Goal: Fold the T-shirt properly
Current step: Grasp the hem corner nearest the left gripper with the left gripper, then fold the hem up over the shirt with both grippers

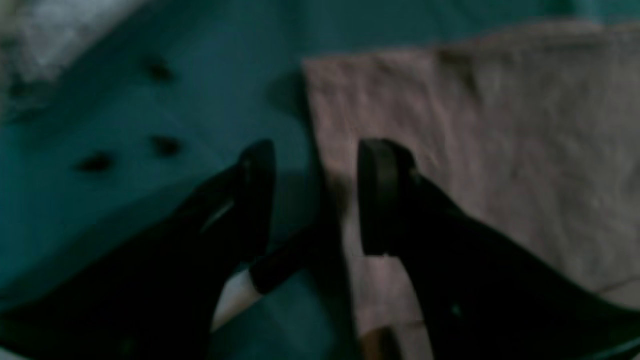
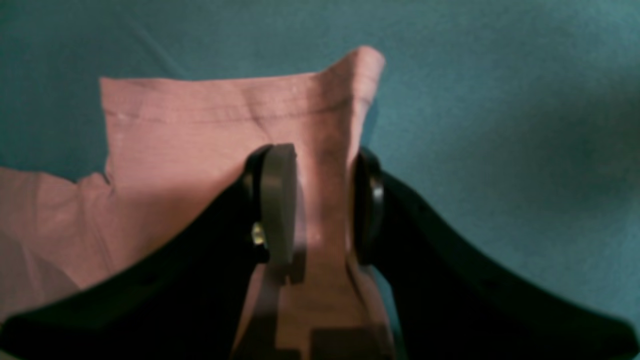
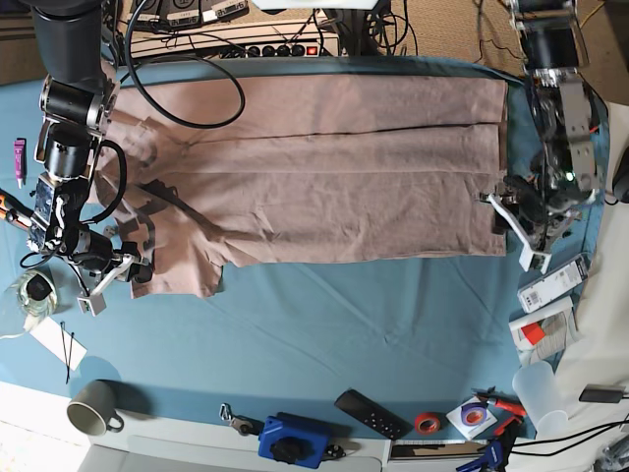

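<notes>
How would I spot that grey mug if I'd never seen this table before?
Start from the big pink T-shirt spread over the teal table cloth, then look to the near corner on the base view's left. The mug stands there at the cloth's edge, the only cup-shaped grey thing, handle turned toward the middle.

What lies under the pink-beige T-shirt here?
The pink-beige cotton T-shirt lies spread on the teal-blue table cloth, which shows all around it. The right end effector is part open around the shirt's edge. Anything under the shirt's middle is covered.
</notes>
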`<state>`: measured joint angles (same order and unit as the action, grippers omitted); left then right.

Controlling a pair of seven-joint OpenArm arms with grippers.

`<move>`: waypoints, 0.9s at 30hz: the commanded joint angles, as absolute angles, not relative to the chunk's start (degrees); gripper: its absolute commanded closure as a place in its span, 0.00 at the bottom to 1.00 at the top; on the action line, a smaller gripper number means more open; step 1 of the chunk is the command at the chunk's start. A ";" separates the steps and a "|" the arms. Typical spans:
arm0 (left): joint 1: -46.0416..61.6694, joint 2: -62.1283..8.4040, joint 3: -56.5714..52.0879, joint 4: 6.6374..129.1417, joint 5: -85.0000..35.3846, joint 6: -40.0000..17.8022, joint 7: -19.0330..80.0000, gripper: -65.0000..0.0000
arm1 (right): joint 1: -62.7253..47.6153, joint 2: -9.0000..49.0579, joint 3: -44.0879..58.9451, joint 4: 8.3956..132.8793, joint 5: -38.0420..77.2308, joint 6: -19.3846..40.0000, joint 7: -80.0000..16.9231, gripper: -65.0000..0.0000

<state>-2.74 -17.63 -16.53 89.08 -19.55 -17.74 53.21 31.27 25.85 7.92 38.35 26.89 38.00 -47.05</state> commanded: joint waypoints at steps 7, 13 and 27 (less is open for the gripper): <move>-8.58 -18.22 -16.67 83.96 -24.62 -18.06 53.12 0.57 | 31.88 26.65 7.92 38.52 25.04 37.74 -50.70 0.71; -9.87 -17.93 -16.62 76.75 -25.56 -21.12 52.64 0.57 | 31.88 26.65 7.92 38.52 25.06 37.74 -50.85 0.71; -9.89 -17.98 -16.67 73.25 -37.56 -22.13 62.57 1.00 | 31.88 26.70 7.99 41.52 30.28 37.71 -55.55 1.00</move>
